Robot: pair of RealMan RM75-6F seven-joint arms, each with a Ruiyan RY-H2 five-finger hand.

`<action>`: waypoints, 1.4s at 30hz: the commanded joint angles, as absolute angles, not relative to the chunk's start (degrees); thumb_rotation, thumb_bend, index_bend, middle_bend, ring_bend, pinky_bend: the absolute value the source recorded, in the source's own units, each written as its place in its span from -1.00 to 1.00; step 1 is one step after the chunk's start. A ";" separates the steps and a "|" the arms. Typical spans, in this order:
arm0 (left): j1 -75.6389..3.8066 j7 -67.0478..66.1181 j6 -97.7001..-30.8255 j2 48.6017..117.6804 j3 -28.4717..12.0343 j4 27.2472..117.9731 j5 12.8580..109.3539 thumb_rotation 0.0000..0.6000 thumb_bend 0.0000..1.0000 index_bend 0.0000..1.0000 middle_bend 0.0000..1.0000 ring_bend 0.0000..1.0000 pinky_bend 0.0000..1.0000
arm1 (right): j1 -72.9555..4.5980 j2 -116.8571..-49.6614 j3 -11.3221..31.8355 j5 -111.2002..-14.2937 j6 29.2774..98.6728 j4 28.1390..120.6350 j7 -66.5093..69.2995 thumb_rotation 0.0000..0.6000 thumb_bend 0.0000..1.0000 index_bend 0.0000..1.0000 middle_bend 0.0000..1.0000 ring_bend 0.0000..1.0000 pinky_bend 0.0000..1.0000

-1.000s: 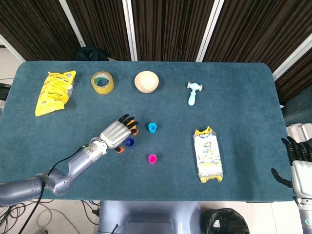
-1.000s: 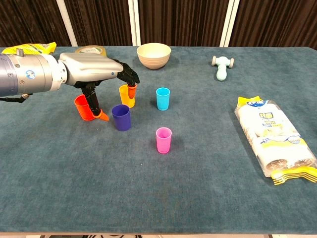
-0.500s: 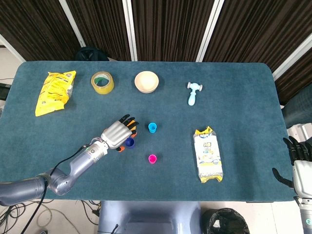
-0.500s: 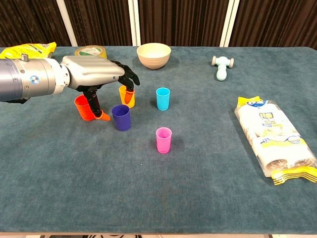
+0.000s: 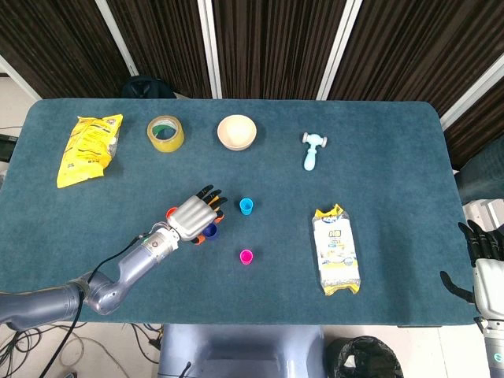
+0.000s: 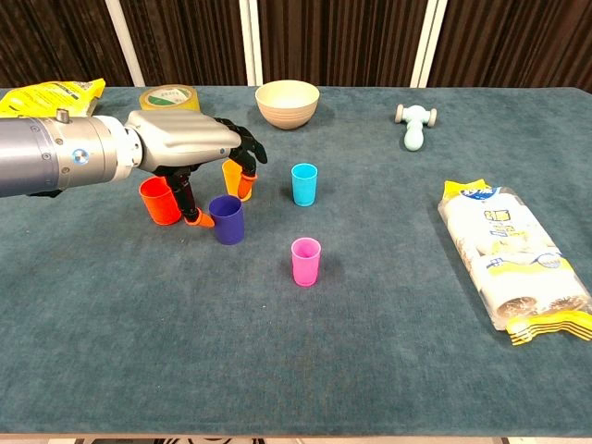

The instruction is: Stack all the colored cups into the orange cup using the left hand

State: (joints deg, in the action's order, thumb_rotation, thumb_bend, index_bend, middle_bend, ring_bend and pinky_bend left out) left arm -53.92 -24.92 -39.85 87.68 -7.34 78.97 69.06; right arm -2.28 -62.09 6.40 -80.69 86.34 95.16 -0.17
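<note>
The left hand [image 6: 190,148] hovered open, holding nothing, fingers spread over the purple cup [image 6: 227,219] — orange cup [image 6: 160,201] beside it, yellow cup [image 6: 231,176] behind.

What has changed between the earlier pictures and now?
The left hand has moved a little to the right and closer over the dark blue cup, its thumb now beside that cup. It holds nothing. The orange cup, yellow-orange cup, cyan cup and pink cup stayed in place.
</note>
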 commanded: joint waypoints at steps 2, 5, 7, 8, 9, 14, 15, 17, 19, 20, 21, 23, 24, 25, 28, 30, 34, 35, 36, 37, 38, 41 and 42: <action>-54.14 -24.92 -39.85 87.93 -7.30 78.91 68.86 1.00 -0.62 -0.08 -0.75 -1.00 -1.00 | -2.24 -62.14 6.52 -80.49 86.40 95.28 -0.15 1.00 -0.35 -0.81 -0.84 -0.75 -0.92; -54.29 -25.06 -40.09 88.01 -7.29 78.97 68.87 1.00 -0.59 -0.02 -0.73 -1.00 -1.00 | -2.17 -62.16 6.60 -80.42 86.57 95.34 -0.15 1.00 -0.35 -0.81 -0.84 -0.75 -0.92; -54.37 -25.27 -40.23 88.02 -7.21 79.02 68.82 1.00 -0.56 0.01 -0.72 -1.00 -1.00 | -2.16 -62.22 6.69 -80.32 86.63 95.34 -0.14 1.00 -0.35 -0.81 -0.84 -0.75 -0.92; -54.41 -25.42 -40.31 88.00 -7.13 79.06 68.77 1.00 -0.54 0.01 -0.72 -1.00 -1.00 | -2.11 -62.23 6.71 -80.26 86.69 95.31 -0.12 1.00 -0.35 -0.81 -0.84 -0.75 -0.92; -54.43 -25.50 -40.36 87.98 -7.10 79.07 68.72 1.00 -0.52 0.02 -0.72 -1.00 -1.00 | -2.11 -62.23 6.74 -80.24 86.72 95.30 -0.12 1.00 -0.35 -0.81 -0.84 -0.75 -0.92; -54.45 -25.54 -41.69 87.29 -7.82 79.92 68.52 1.00 -0.49 0.03 -0.71 -1.00 -1.00 | -2.03 -62.28 6.86 -80.14 86.90 95.23 -0.04 1.00 -0.35 -0.81 -0.84 -0.75 -0.92; -54.44 -25.46 -42.23 86.75 -8.18 80.55 68.59 1.00 -0.49 0.02 -0.71 -1.00 -1.00 | -2.01 -62.31 6.90 -80.10 86.94 95.21 -0.05 1.00 -0.35 -0.81 -0.84 -0.75 -0.92; -54.39 -25.34 -42.96 85.96 -8.67 81.40 68.71 1.00 -0.49 -0.02 -0.71 -1.00 -1.00 | -2.01 -62.37 6.87 -80.08 86.91 95.18 -0.12 1.00 -0.35 -0.81 -0.84 -0.75 -0.92; -54.23 -25.20 -43.78 84.84 -9.18 82.45 68.80 1.00 -0.49 -0.06 -0.71 -1.00 -1.00 | -2.02 -62.40 6.83 -80.06 86.82 95.16 -0.20 1.00 -0.35 -0.81 -0.84 -0.75 -0.92; -54.08 -25.10 -44.16 84.12 -9.40 83.04 68.79 1.00 -0.49 -0.08 -0.72 -1.00 -1.00 | -2.04 -62.43 6.80 -80.06 86.75 95.17 -0.25 1.00 -0.35 -0.81 -0.84 -0.75 -0.92; -53.86 -24.93 -44.51 83.33 -9.58 83.67 68.71 1.00 -0.49 -0.08 -0.72 -1.00 -1.00 | -2.05 -62.45 6.77 -80.06 86.71 95.17 -0.32 1.00 -0.35 -0.81 -0.84 -0.75 -0.92; -52.89 -24.20 -45.30 80.55 -9.85 85.53 68.08 1.00 -0.49 -0.09 -0.72 -1.00 -1.00 | -2.03 -62.47 6.74 -80.11 86.74 95.20 -0.45 1.00 -0.35 -0.81 -0.84 -0.75 -0.92; -52.29 -23.85 -45.63 78.84 -9.74 86.51 67.93 1.00 -0.49 -0.09 -0.72 -1.00 -1.00 | -2.02 -62.49 6.73 -80.13 86.77 95.24 -0.55 1.00 -0.35 -0.81 -0.84 -0.75 -0.92; -51.91 -23.66 -45.85 77.95 -9.65 86.88 67.83 1.00 -0.49 -0.09 -0.72 -1.00 -1.00 | -2.00 -62.50 6.73 -80.12 86.81 95.26 -0.61 1.00 -0.35 -0.81 -0.84 -0.75 -0.92; -50.35 -22.15 -46.55 74.78 -9.27 88.14 67.45 1.00 -0.49 -0.10 -0.72 -1.00 -1.00 | -2.01 -62.59 6.70 -80.12 86.78 95.32 -0.88 1.00 -0.35 -0.81 -0.84 -0.75 -0.92; -49.23 -20.47 -46.83 72.83 -8.93 88.80 67.37 1.00 -0.49 -0.10 -0.72 -1.00 -1.00 | -2.04 -62.69 6.66 -80.11 86.72 95.34 -1.09 1.00 -0.35 -0.81 -0.84 -0.75 -0.92; -47.81 -17.82 -46.87 70.55 -8.24 88.68 67.84 1.00 -0.50 -0.12 -0.72 -1.00 -1.00 | -2.13 -62.87 6.54 -80.08 86.45 95.35 -1.55 1.00 -0.35 -0.81 -0.84 -0.75 -0.92; -47.50 -16.93 -46.68 70.08 -7.93 88.40 68.25 1.00 -0.50 -0.12 -0.72 -1.00 -1.00 | -2.18 -62.97 6.49 -80.08 86.33 95.31 -1.77 1.00 -0.35 -0.81 -0.84 -0.75 -0.92; -47.40 -16.50 -46.59 69.93 -7.80 88.26 68.49 1.00 -0.50 -0.12 -0.72 -1.00 -1.00 | -2.20 -63.02 6.47 -80.07 86.27 95.30 -1.88 1.00 -0.35 -0.81 -0.84 -0.75 -0.92; -47.25 -15.61 -46.40 69.79 -7.58 87.99 69.01 1.00 -0.50 -0.12 -0.72 -1.00 -1.00 | -2.24 -63.13 6.42 -80.06 86.19 95.26 -2.12 1.00 -0.35 -0.81 -0.84 -0.75 -0.92; -47.21 -15.18 -46.30 69.78 -7.50 87.86 69.28 1.00 -0.50 -0.13 -0.72 -1.00 -1.00 | -2.26 -63.17 6.42 -80.05 86.18 95.23 -2.22 1.00 -0.35 -0.81 -0.84 -0.75 -0.92; -47.18 -13.91 -45.91 70.10 -7.09 87.10 70.38 1.00 -0.50 -0.13 -0.72 -1.00 -1.00 | -2.27 -63.27 6.44 -80.03 86.20 95.29 -2.46 1.00 -0.35 -0.81 -0.84 -0.75 -0.92; -47.19 -13.69 -45.83 70.23 -6.98 86.88 70.62 1.00 -0.50 -0.13 -0.72 -1.00 -1.00 | -2.27 -63.28 6.46 -80.02 86.23 95.32 -2.49 1.00 -0.35 -0.81 -0.84 -0.75 -0.92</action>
State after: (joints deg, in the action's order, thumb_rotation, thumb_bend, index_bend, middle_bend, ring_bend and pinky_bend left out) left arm -47.25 -14.05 -46.03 70.06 -7.22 87.22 70.27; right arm -2.27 -63.27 6.45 -80.02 86.22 95.31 -2.48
